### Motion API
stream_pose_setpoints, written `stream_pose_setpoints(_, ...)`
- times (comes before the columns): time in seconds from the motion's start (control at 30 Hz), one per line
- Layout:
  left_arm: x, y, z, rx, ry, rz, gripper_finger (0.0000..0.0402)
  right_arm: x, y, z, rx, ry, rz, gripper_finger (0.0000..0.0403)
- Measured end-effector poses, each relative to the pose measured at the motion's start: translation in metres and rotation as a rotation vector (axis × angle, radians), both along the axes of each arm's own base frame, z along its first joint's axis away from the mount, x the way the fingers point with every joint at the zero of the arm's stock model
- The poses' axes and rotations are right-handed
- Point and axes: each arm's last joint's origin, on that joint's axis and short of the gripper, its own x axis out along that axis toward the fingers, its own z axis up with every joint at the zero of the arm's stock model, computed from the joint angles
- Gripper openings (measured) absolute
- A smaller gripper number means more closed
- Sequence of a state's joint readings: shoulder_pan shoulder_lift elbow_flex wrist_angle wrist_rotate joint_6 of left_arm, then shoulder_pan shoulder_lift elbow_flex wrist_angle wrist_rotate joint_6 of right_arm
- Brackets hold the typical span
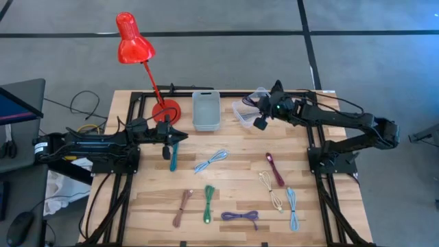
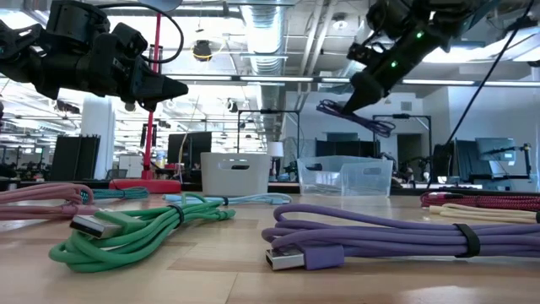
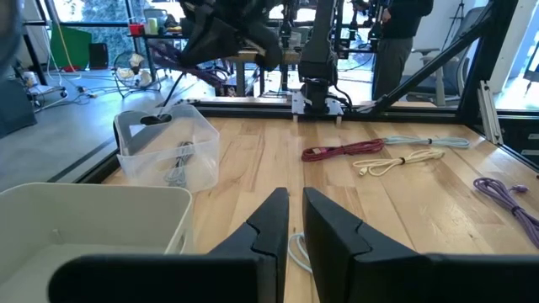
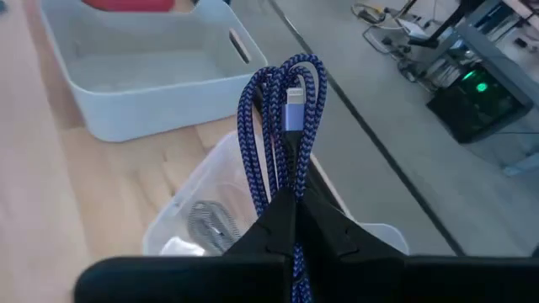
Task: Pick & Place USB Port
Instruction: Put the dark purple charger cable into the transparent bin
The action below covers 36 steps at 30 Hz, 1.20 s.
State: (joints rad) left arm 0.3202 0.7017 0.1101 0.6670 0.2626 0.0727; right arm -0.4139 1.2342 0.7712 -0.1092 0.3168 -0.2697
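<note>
Meanwhile, much of the sorting looks unfinished. Nearest in the low view, a green cable and a purple cable lie coiled on the table, with pink, cream and red ones off to the sides. The high view shows eight cables in all lying loose on the wood.

Farther back, the left gripper hangs well above a teal cable, its fingers nearly together and holding nothing.

Farthest back, the right gripper is clamped on a blue braided cable, lifted over the clear bin, apparently about to drop it. Beside that stands a grey bin.

The wrist views look inside the bins: the clear bin already holds one grey cable, and the grey bin appears to hold nothing. Only the high view gives the count left on the table. The low view shows how far the carried cable dangles above the bin.
</note>
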Motion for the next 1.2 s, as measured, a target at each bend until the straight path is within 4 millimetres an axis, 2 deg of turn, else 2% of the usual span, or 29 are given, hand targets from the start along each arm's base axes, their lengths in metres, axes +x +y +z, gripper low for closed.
stream_pose_setpoints(0.57, 0.0, 0.0, 0.0, 0.0, 0.0, 0.0, 0.004, 0.02, -0.036, -0.04, -0.051, 0.108, -0.017, 0.0)
stream_pose_setpoints(0.83, 0.0, 0.0, 0.0, 0.0, 0.0, 0.0, 0.004, 0.026, -0.043, -0.061, -0.023, 0.162, -0.019, 0.0)
stream_pose_setpoints(1.2, 0.0, 0.0, 0.0, 0.0, 0.0, 0.0, 0.004, 0.028, -0.045, -0.065, -0.007, 0.147, -0.014, 0.0)
